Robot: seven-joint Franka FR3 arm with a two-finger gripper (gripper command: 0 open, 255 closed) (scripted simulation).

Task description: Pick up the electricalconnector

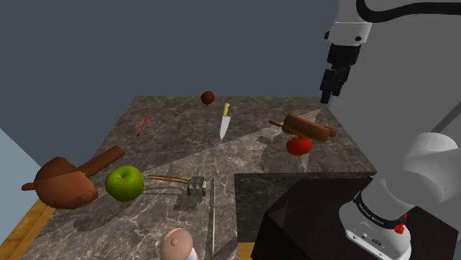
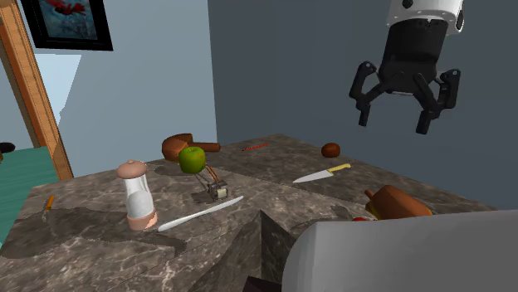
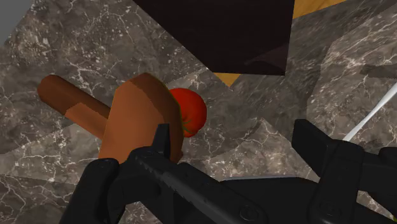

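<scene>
High over the counter (image 1: 170,140) edge, pincer (image 2: 393,124) wide apart, connector (image 1: 196,186) well away.

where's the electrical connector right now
In the shoulder view the electrical connector sits on the marble counter just right of the green apple, left of the long blade.

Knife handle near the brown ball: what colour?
Yellow. The knife handle shows best in the second exterior view.

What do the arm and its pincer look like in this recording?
The arm has rounded white links with dark joint bands and a small red knob near its base. The pincer is all black, with two angular fingers.
</scene>
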